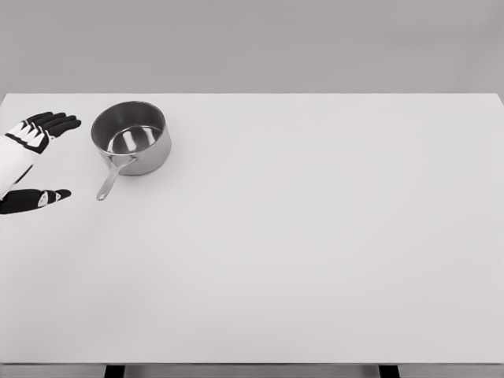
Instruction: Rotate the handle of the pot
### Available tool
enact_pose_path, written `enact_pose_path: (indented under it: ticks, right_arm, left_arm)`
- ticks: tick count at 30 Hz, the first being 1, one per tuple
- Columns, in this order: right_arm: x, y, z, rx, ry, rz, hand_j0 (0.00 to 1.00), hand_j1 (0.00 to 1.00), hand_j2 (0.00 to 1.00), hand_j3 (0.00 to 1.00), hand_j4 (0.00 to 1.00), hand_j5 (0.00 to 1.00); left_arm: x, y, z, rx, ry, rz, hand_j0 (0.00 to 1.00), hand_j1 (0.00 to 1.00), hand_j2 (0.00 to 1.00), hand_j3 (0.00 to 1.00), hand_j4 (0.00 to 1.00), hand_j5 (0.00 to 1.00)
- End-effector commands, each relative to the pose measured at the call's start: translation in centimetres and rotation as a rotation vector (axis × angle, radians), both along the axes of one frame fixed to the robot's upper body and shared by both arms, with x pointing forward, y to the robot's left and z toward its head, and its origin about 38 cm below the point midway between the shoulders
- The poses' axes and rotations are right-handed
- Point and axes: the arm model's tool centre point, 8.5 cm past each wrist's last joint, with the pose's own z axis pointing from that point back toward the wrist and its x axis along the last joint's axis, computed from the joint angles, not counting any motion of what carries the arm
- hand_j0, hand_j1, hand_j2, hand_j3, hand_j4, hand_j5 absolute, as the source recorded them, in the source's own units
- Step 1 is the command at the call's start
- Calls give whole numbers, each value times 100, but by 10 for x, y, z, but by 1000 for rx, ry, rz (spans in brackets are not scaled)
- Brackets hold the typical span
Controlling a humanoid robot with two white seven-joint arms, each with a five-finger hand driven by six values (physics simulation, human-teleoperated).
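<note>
A shiny steel pot (pixel 131 137) stands upright on the white table (pixel 299 236) at the far left. Its thin handle (pixel 109 179) points toward the near left, the tip resting close to the table. My left hand (pixel 43 157) enters from the left edge, just left of the pot and apart from it. Its black fingers (pixel 53 121) are spread flat and the thumb (pixel 43 198) lies lower down, near the handle's tip. Nothing is held in that hand.
The table's far edge runs behind the pot and its front edge lies at the bottom of the picture. Two dark table legs (pixel 115 371) show below the front edge.
</note>
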Motion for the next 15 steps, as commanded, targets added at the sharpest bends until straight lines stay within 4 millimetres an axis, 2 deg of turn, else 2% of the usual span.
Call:
enact_pose_path:
  ticks: [1, 9, 12, 15]
  right_arm:
    - [0, 0, 0, 0, 0, 0, 100, 100, 100, 100, 100, 100]
    - [0, 0, 0, 0, 0, 0, 100, 100, 100, 100, 100, 100]
    - [0, 0, 0, 0, -1, 0, 100, 100, 100, 100, 100, 100]
    - [0, 0, 0, 0, 0, 0, 100, 100, 100, 100, 100, 100]
  left_arm:
    - [0, -1, 2, -4, -3, -4, 100, 100, 100, 100, 100, 100]
    - [3, -2, 11, -2, -30, -10, 100, 100, 100, 100, 100, 100]
    - [3, -19, 24, 30, -76, -52, 100, 100, 100, 100, 100, 100]
    - [18, -59, 17, 119, -29, -173, 100, 100, 100, 100, 100, 100]
